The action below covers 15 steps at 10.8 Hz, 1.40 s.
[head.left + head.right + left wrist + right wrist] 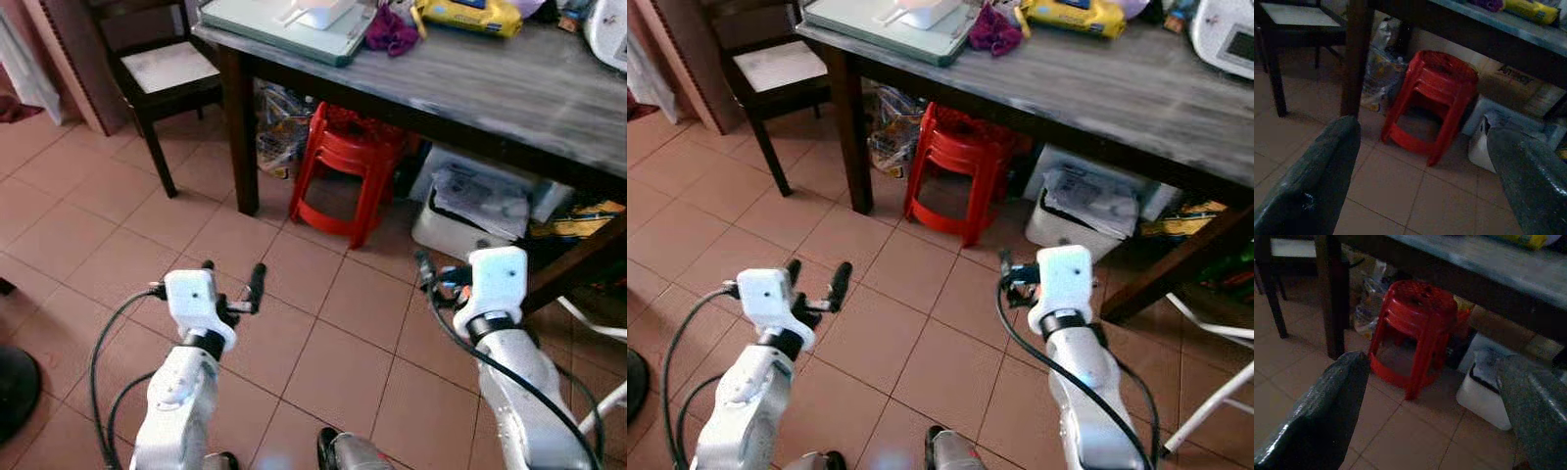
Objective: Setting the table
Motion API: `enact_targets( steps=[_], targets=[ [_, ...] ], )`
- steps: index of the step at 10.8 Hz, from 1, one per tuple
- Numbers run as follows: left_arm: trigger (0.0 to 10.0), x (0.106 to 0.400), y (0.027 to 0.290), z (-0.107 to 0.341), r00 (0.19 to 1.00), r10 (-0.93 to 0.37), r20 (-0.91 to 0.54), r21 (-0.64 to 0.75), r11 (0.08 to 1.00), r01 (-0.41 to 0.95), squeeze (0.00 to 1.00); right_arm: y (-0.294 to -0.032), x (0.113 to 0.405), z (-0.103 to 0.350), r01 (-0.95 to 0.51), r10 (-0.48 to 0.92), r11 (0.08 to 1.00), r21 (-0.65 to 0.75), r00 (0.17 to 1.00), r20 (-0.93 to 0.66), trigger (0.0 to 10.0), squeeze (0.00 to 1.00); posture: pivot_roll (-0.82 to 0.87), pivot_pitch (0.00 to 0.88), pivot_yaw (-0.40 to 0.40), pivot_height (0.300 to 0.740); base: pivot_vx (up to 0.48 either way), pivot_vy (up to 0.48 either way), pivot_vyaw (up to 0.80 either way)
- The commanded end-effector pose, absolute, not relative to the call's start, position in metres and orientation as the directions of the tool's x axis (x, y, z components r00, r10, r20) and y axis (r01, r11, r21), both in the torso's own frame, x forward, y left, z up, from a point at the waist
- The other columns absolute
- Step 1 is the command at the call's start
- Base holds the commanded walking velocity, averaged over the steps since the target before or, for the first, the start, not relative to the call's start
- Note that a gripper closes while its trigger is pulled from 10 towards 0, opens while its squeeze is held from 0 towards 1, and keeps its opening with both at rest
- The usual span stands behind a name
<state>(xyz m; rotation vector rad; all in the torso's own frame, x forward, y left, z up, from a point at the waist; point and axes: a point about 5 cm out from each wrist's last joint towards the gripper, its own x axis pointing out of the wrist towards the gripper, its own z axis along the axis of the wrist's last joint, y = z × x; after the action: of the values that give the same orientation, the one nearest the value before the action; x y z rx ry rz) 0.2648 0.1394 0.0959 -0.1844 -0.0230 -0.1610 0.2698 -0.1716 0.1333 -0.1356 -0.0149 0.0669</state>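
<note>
The left gripper (233, 279) is held over the floor tiles, fingers spread wide and empty; the right gripper (1440, 406) is likewise carried wide and empty. The table (509, 93) stands ahead, well apart, with a tray (284, 34) at its left end. If approached carelessly, the red stools (343, 166) beneath could be struck. The tray's contents are cut off and cannot be identified.

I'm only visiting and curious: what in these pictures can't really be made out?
- White item on the tray: cut off by the top edge, head views.
- Yellow packet: print too small to read.
- Clutter behind the red stools: shaded under the table.
- Right gripper: fingers mostly hidden by its wrist, head views.
</note>
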Motion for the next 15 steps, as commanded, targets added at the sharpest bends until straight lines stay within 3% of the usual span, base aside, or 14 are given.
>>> enact_targets(
  steps=[1,5,10,15],
  targets=[
    [10.0,0.259,0.139,0.089,0.987,-0.158,0.012,-0.179,0.971,0.157,0.00,-0.172,0.271,0.129,-0.059,0.060,0.990,-0.125,0.998,0.002,10.0,0.00,-0.12,0.175,-0.037,0.740,0.000,0.000,0.00],
    [10.0,0.262,0.143,0.093,0.983,-0.183,0.005,-0.137,0.974,0.182,0.00,-0.163,0.272,0.125,-0.041,0.043,0.994,-0.097,0.999,0.028,10.0,0.00,-0.10,0.179,0.028,0.740,0.000,0.000,0.00],
    [10.0,0.257,0.144,0.095,0.986,-0.167,0.004,-0.144,0.976,0.166,0.00,-0.154,0.278,0.131,-0.059,0.065,0.994,-0.096,0.996,0.064,10.0,0.00,-0.07,0.180,0.023,0.740,0.000,0.000,0.00],
    [10.0,0.260,0.139,0.098,0.983,-0.185,0.007,-0.154,0.971,0.184,0.00,-0.150,0.273,0.132,-0.069,0.074,0.994,-0.090,0.995,0.064,10.0,0.00,-0.08,0.192,0.039,0.740,0.000,0.000,-0.45]
  ],
)
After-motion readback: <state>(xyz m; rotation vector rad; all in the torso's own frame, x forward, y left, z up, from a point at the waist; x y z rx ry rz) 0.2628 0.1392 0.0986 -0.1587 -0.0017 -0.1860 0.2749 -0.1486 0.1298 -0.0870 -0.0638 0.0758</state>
